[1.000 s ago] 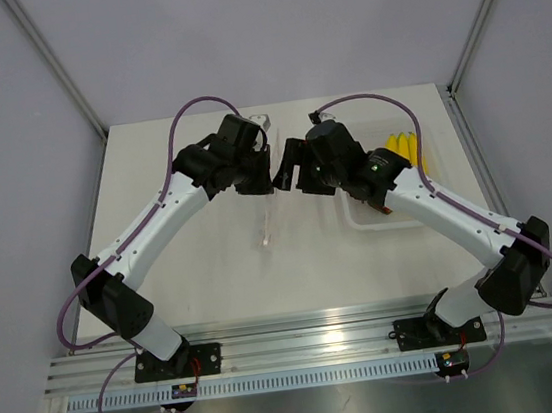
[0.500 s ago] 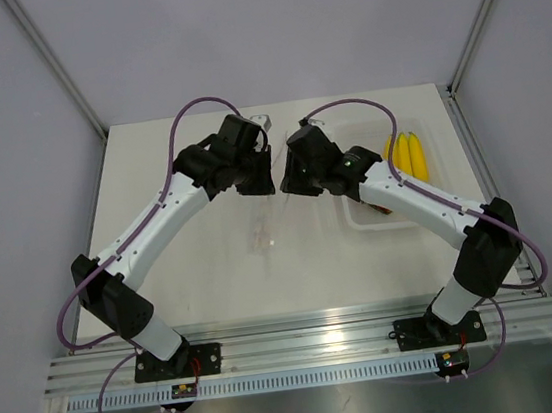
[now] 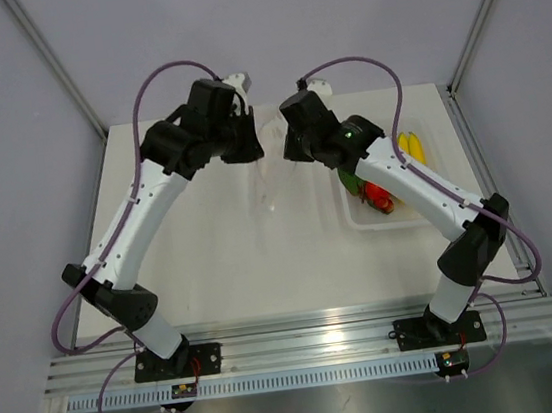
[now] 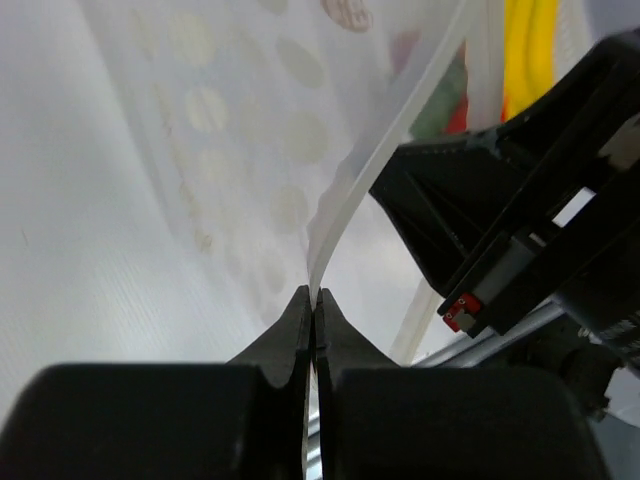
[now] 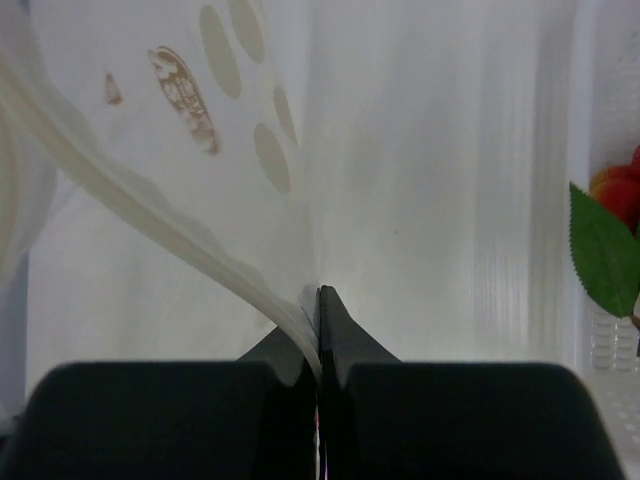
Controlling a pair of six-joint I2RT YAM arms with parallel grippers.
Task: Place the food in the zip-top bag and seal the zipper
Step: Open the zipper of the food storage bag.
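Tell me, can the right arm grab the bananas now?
Probably not yet. The right gripper is shut on the edge of the zip-top bag, so it would have to let go first. The bananas lie uncovered in the clear tray beside that arm.

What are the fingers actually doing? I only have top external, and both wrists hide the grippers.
Observer: In the left wrist view, the left gripper is shut on the edge of the zip-top bag, pinching it at the zipper strip.
Operator: Right side?
Observer: In the right wrist view, the right gripper is shut on the bag's strip too. The strip curves away to the upper left of that view.
Operator: Any food near that pinch?
Observer: No. The right wrist view shows a strawberry with its green leaf off at the right edge, outside the bag and apart from the fingers.
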